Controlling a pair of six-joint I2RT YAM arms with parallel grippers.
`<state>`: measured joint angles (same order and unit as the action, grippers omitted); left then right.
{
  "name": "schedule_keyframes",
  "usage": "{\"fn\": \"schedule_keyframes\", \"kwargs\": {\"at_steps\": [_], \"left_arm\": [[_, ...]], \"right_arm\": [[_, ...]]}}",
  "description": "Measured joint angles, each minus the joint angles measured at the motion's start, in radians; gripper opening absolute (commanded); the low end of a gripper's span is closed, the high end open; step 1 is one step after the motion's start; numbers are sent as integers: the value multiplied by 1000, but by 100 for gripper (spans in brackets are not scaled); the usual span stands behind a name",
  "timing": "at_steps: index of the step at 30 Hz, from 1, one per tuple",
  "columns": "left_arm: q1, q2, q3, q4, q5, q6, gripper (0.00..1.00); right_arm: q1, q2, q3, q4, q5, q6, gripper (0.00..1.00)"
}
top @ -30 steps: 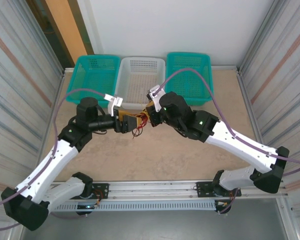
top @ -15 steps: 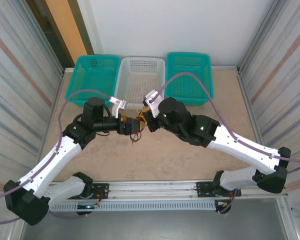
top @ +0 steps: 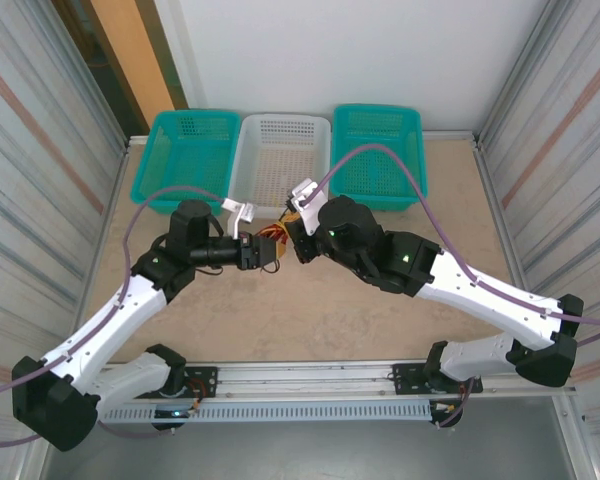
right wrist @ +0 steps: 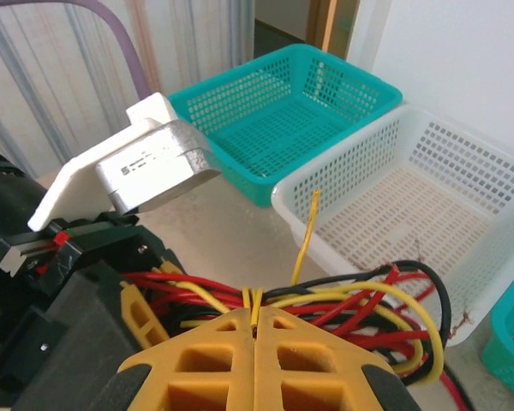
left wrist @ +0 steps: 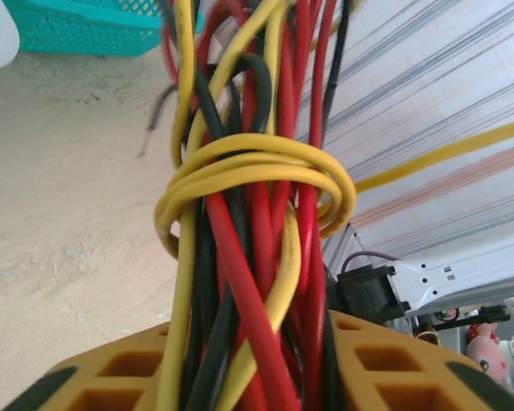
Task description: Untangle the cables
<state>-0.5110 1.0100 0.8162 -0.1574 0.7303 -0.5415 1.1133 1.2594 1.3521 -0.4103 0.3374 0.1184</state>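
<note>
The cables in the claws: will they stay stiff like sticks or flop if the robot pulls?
Probably floppy: the cables curl and loop freely beyond the left claw. Pulling may snag, since a yellow loop wraps round the bundle. Likely light, being so thin.

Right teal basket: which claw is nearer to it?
Right. The right claw is in front and left of the right teal basket; the left claw, gripping the same cables, is farther left.

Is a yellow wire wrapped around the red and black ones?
Yes, in the left wrist view a yellow cable coils around the bundle of red and black cables.
</note>
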Motion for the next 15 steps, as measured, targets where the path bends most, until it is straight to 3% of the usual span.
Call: {"fn": "schedule_keyframes", "kwargs": {"at_steps": [4, 11, 15], "left_arm": [[0, -1, -7, 43, -32, -24, 0], [13, -63, -44, 136, -142, -66, 0], [76, -111, -90, 250, -143, -123, 0]], "right_arm": [[0, 0, 0, 10, 11, 0, 0], [9, -11, -1, 26, 52, 5, 0], [16, -37, -30, 36, 60, 26, 0]]}}
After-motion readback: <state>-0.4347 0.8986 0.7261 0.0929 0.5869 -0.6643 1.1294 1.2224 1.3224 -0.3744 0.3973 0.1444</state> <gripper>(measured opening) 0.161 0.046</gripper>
